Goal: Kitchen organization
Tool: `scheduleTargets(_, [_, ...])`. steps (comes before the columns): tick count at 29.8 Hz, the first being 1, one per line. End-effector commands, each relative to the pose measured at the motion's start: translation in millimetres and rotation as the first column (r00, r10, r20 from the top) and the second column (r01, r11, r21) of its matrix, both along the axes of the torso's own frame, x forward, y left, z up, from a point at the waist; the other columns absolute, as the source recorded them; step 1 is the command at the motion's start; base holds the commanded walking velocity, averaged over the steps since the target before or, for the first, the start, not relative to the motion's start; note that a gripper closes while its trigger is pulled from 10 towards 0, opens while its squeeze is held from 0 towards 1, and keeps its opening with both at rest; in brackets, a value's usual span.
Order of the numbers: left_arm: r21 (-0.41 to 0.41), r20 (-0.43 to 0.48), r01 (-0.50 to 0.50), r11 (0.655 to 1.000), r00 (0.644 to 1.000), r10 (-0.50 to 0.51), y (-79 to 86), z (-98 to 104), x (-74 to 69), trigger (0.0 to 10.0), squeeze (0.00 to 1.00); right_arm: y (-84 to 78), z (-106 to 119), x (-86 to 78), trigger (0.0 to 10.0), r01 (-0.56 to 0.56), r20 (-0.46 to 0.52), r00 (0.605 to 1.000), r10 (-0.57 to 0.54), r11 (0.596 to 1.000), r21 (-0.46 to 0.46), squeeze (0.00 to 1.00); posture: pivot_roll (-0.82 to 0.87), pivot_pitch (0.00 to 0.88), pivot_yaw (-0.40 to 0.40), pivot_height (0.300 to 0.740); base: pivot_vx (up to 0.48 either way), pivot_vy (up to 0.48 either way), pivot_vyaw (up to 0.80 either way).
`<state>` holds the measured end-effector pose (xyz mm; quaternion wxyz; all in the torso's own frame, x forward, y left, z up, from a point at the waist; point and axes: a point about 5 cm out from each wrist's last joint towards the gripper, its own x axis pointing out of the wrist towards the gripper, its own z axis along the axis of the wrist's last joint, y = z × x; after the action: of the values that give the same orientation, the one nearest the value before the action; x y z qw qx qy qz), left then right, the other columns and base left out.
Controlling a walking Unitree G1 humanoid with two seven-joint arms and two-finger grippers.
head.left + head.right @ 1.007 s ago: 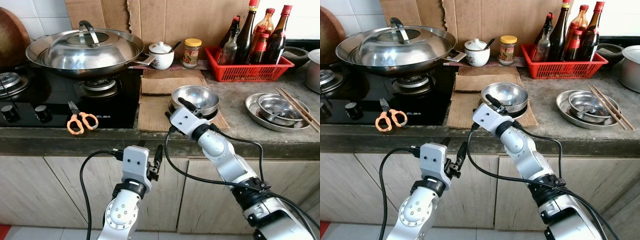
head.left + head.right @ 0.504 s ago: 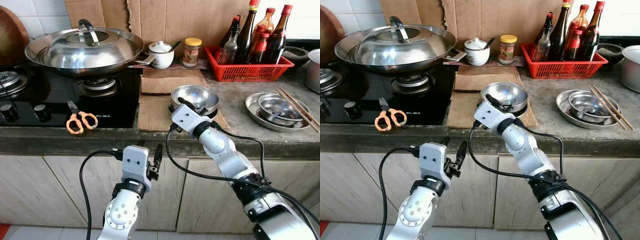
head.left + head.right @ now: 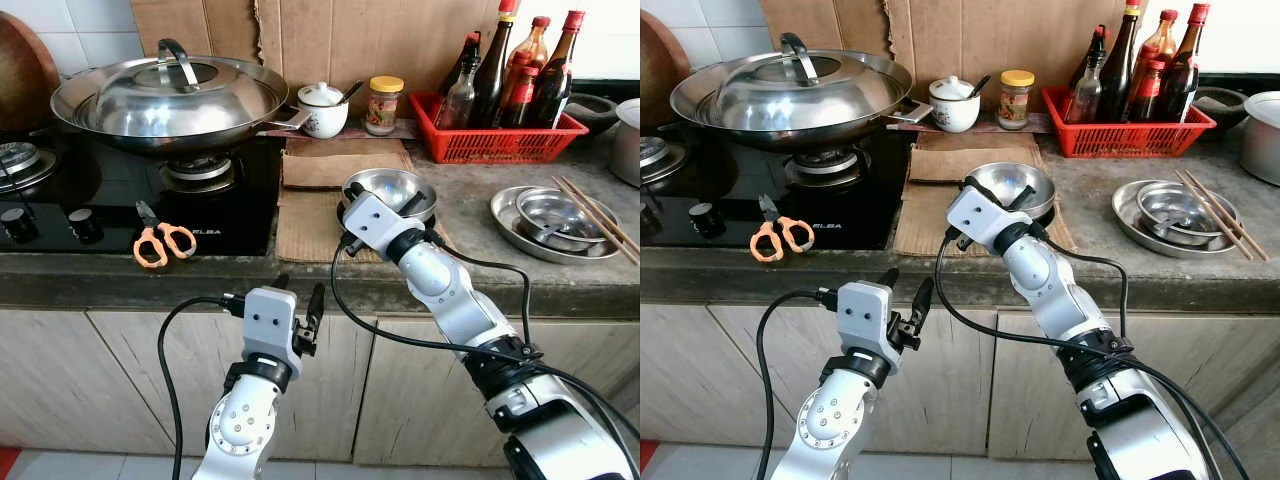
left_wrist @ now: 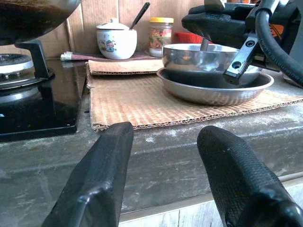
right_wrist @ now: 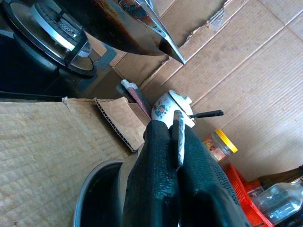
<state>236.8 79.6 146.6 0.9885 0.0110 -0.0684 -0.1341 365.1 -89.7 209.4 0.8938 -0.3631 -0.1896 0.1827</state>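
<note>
Right tool (image 3: pixel 402 208) pinches rim of steel bowl (image 3: pixel 392 188), thin edge clamped between pads; the bowl's near side is tipped up off a plate (image 4: pixel 213 91) on cardboard on the desk (image 3: pixel 470 215). Left tool (image 3: pixel 297 300) wide, idle below desk edge.

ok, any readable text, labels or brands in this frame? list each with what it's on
"ELBA": front edge of the black gas hob, beside the orange scissors.
Bottle labels in the red basket: too small to read.
Yellow-lidded jar label: blurred, unreadable.
White lidded pot: picture only, no legible words.
</note>
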Motion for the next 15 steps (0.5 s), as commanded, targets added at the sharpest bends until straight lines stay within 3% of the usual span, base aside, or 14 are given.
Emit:
scheduleTargets(1, [0.0, 0.009, -0.005, 1.0, 1.0, 0.005, -1.3, 1.7, 1.6, 10.0, 0.0, -2.4, 5.4, 1.5, 0.0, 0.007, 0.016, 1.0, -0.007, 1.0, 0.016, 0.0, 0.05, 0.008, -0.037, 0.74, 0.0, 0.0, 0.0])
scheduleTargets(5, [0.001, 0.012, -0.012, 1.0, 1.0, 0.012, -0.3, 2.2, 2.4, 10.0, 0.0, -5.9, 16.3, 0.1, 0.0, 0.026, 0.062, 0.998, -0.033, 0.994, 0.11, 0.0, 0.05, 0.01, -0.039, 0.74, 0.0, 0.0, 0.0])
scheduleTargets(7, [0.002, 0.012, -0.016, 1.0, 1.0, 0.016, 0.5, 2.2, 2.7, 10.0, 0.0, -8.5, 27.0, -2.9, 0.0, 0.035, 0.1, 0.993, -0.057, 0.977, 0.213, 0.0, 0.05, 0.008, -0.038, 0.74, 0.0, 0.0, 0.0])
scheduleTargets(8, [0.002, 0.012, -0.017, 1.0, 1.0, 0.017, 0.7, 2.2, 2.8, 10.0, 0.0, -9.6, 32.4, -5.1, 0.0, 0.029, 0.112, 0.992, -0.064, 0.958, 0.286, 0.0, 0.05, 0.008, -0.038, 0.74, 0.0, 0.0, 0.0])
scheduleTargets(9, [0.0, 0.011, -0.019, 1.0, 1.0, 0.019, 1.0, 2.1, 3.0, 10.0, 0.0, -12.9, 41.8, -9.7, 0.0, 0.023, 0.129, 0.988, -0.084, 0.909, 0.415, 0.0, 0.05, 0.007, -0.037, 0.74, 0.0, 0.0, 0.0])
scheduleTargets(10, [0.0, 0.011, -0.019, 1.0, 1.0, 0.019, 1.0, 2.1, 3.0, 10.0, 0.0, -12.9, 41.8, -9.7, 0.0, 0.023, 0.129, 0.988, -0.084, 0.909, 0.415, 0.0, 0.05, 0.007, -0.037, 0.74, 0.0, 0.0, 0.0])
scheduleTargets(15, [0.01, 0.013, -0.026, 1.0, 1.0, 0.026, 2.6, 2.7, 4.3, 10.0, 0.0, -18.7, 59.9, -24.9, 0.0, -0.009, 0.172, 0.978, -0.121, 0.794, 0.608, 0.0, 0.05, 0.004, -0.028, 0.74, 0.0, 0.0, 0.0])
